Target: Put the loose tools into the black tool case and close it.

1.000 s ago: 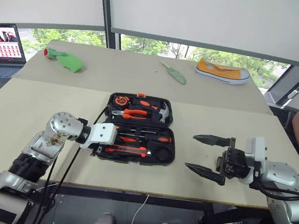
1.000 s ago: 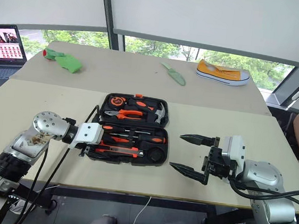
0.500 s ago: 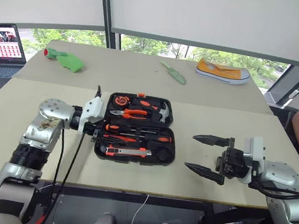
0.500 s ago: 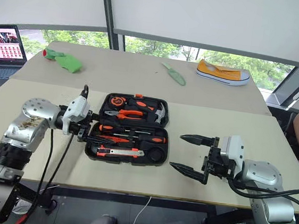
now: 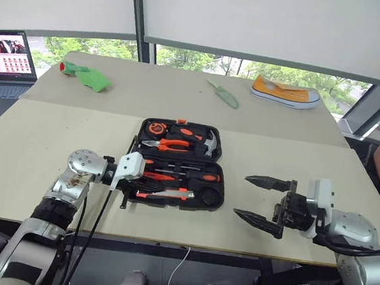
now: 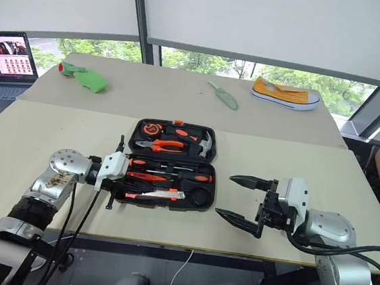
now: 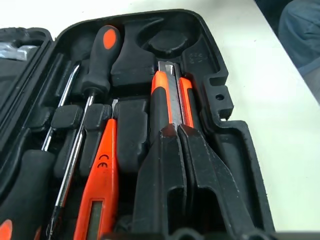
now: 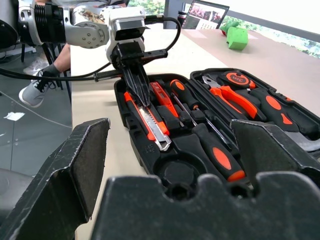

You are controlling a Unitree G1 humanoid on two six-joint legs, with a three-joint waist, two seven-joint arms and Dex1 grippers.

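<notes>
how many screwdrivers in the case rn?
3, all in the near half of the black tool case: two black-and-orange screwdrivers and the slim orange tester screwdriver. More may be hidden behind the left pincer.

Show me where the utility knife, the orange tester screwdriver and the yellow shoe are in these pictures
utility knife (image 7: 171,95), left wrist view, on the grey strip between its orange sides.
orange tester screwdriver (image 7: 102,167), left wrist view, on the middle of its orange body.
yellow shoe (image 5: 285,93), left eye view, on its yellow side.
</notes>
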